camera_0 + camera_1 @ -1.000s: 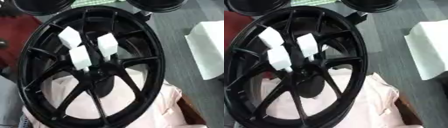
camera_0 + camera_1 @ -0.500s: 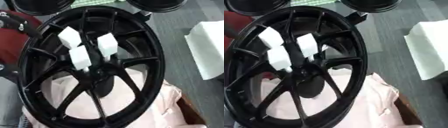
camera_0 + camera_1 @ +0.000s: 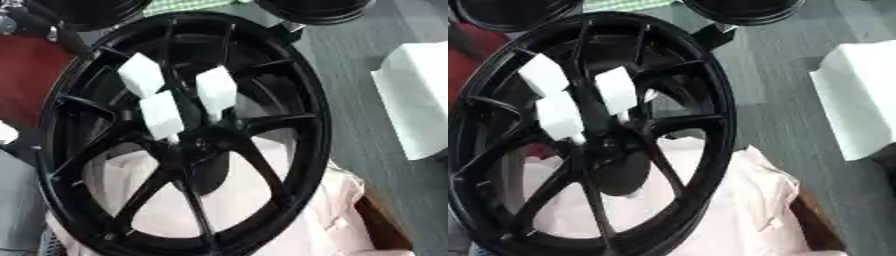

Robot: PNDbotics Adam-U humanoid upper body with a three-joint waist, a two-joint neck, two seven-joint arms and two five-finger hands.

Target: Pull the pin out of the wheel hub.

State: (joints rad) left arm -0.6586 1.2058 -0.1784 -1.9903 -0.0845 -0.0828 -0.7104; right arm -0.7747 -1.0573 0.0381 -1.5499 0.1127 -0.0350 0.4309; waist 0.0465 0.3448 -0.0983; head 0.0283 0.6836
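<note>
Hub of the large black spoked alloy wheel (image 3: 188, 145) is sitting center-left on pink cloth (image 3: 302, 220); white blocks (image 3: 162, 115) are sticking out above it. Left hand (image 3: 26, 22) is showing far-left w/ state unclear, right hand unseen; reach straight along the pin axis.

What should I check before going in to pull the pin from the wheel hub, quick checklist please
1. Wheel in view, hub near the middle of the picture: ok.
2. Pin located: cannot tell; three white blocks stand by the hub, but which of them, if any, is the pin is unclear.
3. Nothing covering the hub: ok.
4. Left arm placed: not ok; only a dark gripper finger shows at the upper left corner, away from the hub.
5. Right hand ready: cannot tell; it shows in neither view.
6. Wheel supported: ok; it rests on pale pink cloth.
</note>
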